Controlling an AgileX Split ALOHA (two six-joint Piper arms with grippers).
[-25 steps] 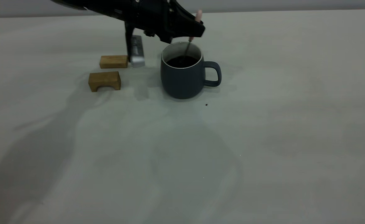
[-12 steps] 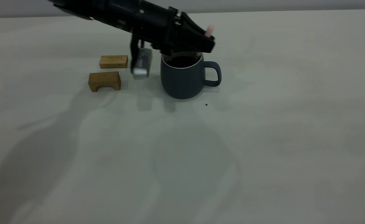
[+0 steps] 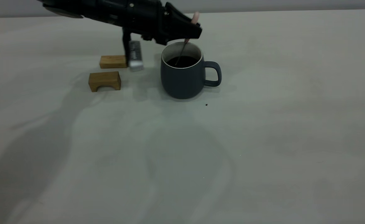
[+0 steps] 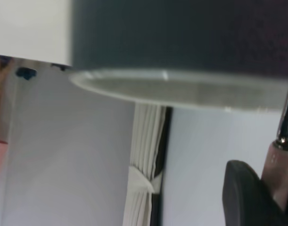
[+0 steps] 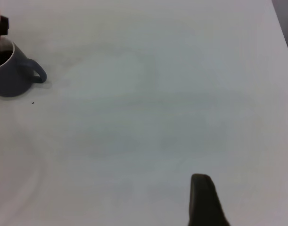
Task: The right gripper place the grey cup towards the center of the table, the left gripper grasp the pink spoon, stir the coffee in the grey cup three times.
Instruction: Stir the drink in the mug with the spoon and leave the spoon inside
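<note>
Left to right on the counter (image 3: pixel 263 140): two tan wooden blocks (image 3: pixel 104 81), standing apart from the grey cup (image 3: pixel 184 74), whose handle points right. The left hand (image 3: pixel 190 31) hangs above the cup's rim, fingers closed on the pink spoon (image 3: pixel 195 17); the spoon's metal neck slants down into the coffee (image 3: pixel 182 61). The right hand (image 5: pixel 205 200) is well apart from the cup; it is mostly open.

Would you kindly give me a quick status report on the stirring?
Left gripper shut on pink spoon, bowl down in the coffee. Grey cup upright on table. Right gripper far off. Two wooden blocks beside, not obstructing.
</note>
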